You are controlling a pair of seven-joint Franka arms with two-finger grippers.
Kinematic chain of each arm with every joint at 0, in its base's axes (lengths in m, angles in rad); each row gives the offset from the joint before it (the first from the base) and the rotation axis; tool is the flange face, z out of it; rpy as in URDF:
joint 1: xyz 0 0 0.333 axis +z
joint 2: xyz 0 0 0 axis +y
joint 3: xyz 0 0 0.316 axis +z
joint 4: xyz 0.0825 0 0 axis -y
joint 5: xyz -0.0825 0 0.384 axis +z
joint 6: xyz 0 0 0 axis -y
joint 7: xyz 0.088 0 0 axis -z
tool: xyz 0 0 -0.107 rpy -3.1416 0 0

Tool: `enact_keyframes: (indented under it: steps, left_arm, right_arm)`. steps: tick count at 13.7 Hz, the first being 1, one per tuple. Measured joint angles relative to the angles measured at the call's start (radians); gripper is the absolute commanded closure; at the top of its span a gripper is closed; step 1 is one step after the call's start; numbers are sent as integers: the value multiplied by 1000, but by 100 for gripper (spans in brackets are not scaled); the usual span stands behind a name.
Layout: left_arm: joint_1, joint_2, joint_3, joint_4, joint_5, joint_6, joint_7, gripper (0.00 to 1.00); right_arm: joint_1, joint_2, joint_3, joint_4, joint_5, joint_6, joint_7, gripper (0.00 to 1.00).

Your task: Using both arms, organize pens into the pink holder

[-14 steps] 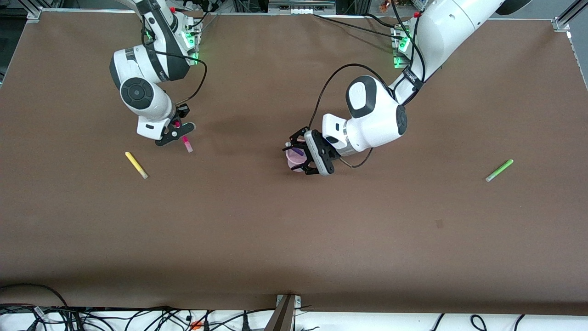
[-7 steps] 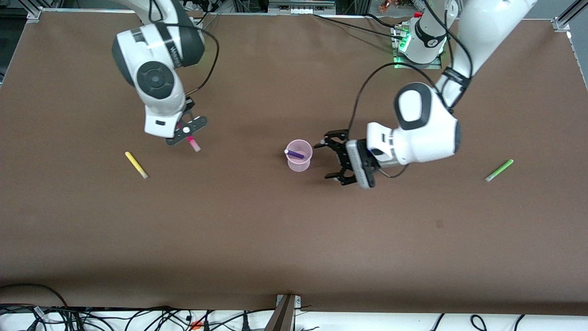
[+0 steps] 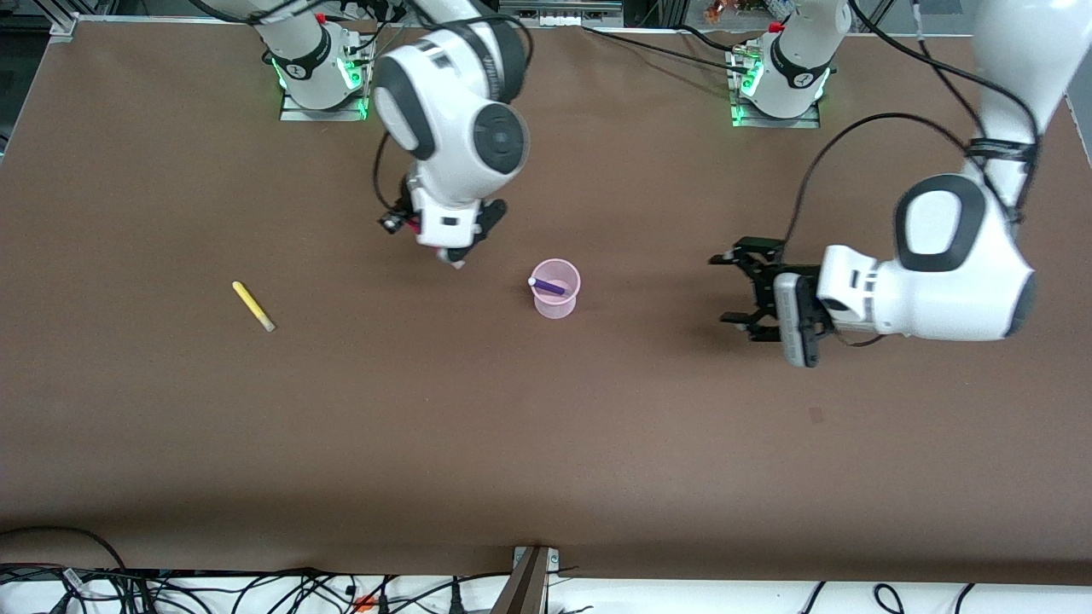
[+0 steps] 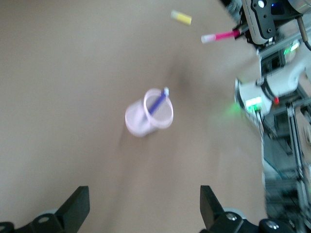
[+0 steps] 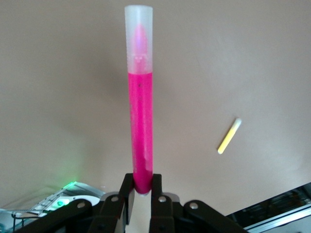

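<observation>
The pink holder (image 3: 556, 297) stands mid-table with the purple pen (image 3: 548, 286) leaning inside it. My right gripper (image 3: 452, 254) is shut on the magenta pen (image 5: 141, 121) and holds it above the table, beside the holder toward the right arm's end. My left gripper (image 3: 747, 290) is open and empty, away from the holder toward the left arm's end. The left wrist view shows the holder (image 4: 141, 124), the purple pen (image 4: 158, 102) and the held magenta pen (image 4: 221, 36). The yellow pen (image 3: 253, 306) lies toward the right arm's end. The light green pen is hidden.
The brown table (image 3: 546, 443) is bare in front of the holder, nearer the front camera. The yellow pen also shows in the right wrist view (image 5: 229, 136). Cables run along the table's near edge (image 3: 256, 588).
My right arm lifted the magenta pen and carried it toward the holder. My left gripper, open, drew away from the holder toward its own end; the left arm now covers the green pen.
</observation>
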Motion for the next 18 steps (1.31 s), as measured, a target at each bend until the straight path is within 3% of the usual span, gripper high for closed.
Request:
enact_keyframes:
  steps: [5, 9, 11, 13, 15, 18]
  left_arm:
    - [-2, -7, 0, 183, 312, -355, -355, 0]
    - [-29, -27, -11, 270, 603, -485, -508, 0]
    - [-109, -88, -1, 292, 764, -494, -551, 0]
    - [-242, -180, 102, 290, 811, -471, -632, 0]
    - [-358, -268, 267, 248, 798, -359, -685, 0]
    - [-427, -400, 502, 85, 628, -121, -814, 0]
  right_arm:
    - [36, 161, 1, 246, -3, 42, -36, 97]
    - [54, 217, 5, 269, -3, 168, -117, 97]
    - [77, 259, 6, 270, -3, 186, -119, 97]
    - [90, 298, 6, 270, -12, 184, -128, 97]
    - [97, 317, 6, 270, -19, 166, -159, 97]
    - [102, 318, 6, 272, -22, 142, -174, 94]
